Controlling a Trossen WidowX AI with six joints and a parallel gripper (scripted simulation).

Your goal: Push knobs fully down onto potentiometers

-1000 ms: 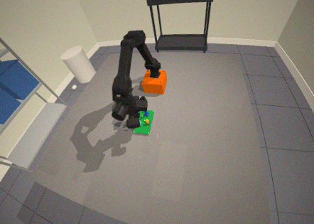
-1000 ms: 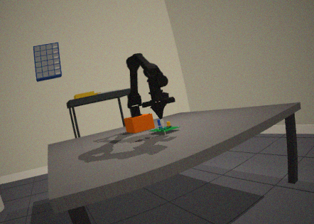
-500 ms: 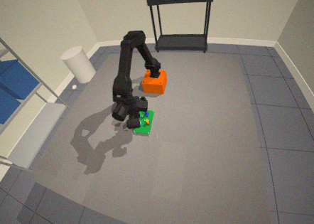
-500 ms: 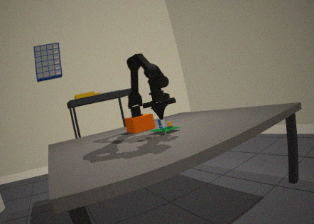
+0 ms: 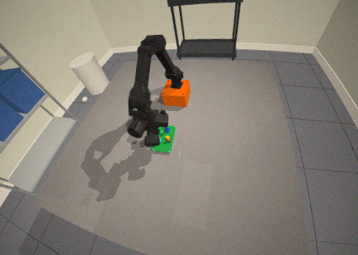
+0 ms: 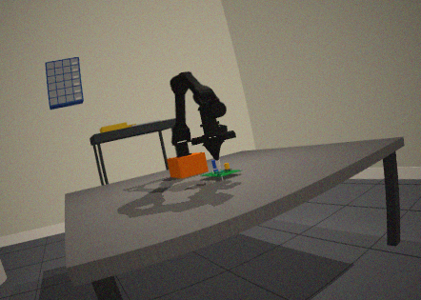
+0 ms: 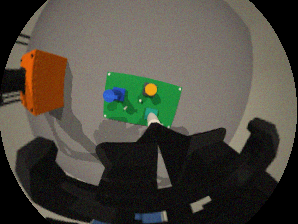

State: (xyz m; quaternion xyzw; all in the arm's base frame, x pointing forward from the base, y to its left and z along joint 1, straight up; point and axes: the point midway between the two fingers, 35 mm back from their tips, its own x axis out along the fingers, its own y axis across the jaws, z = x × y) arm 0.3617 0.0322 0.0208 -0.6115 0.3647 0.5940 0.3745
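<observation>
Green circuit board (image 5: 170, 145) (image 6: 230, 173) (image 7: 127, 80) lies level on table. Blue knob (image 5: 167, 129) (image 6: 214, 166) (image 7: 109, 96) stands tall, orange knob (image 5: 168, 138) (image 6: 227, 166) (image 7: 150, 89) lower; white knob (image 7: 153, 119) over teal base.

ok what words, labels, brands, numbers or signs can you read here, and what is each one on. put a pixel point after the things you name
No readable text in any view.
Wall chart (image 6: 65, 83): a blue grid with pale marks down one side, too blurred to read.
Green circuit board (image 5: 172, 137) (image 6: 233, 172) (image 7: 167, 105): no lettering can be made out.
Orange block (image 5: 176, 96) (image 6: 188, 166) (image 7: 47, 82): no lettering visible.
</observation>
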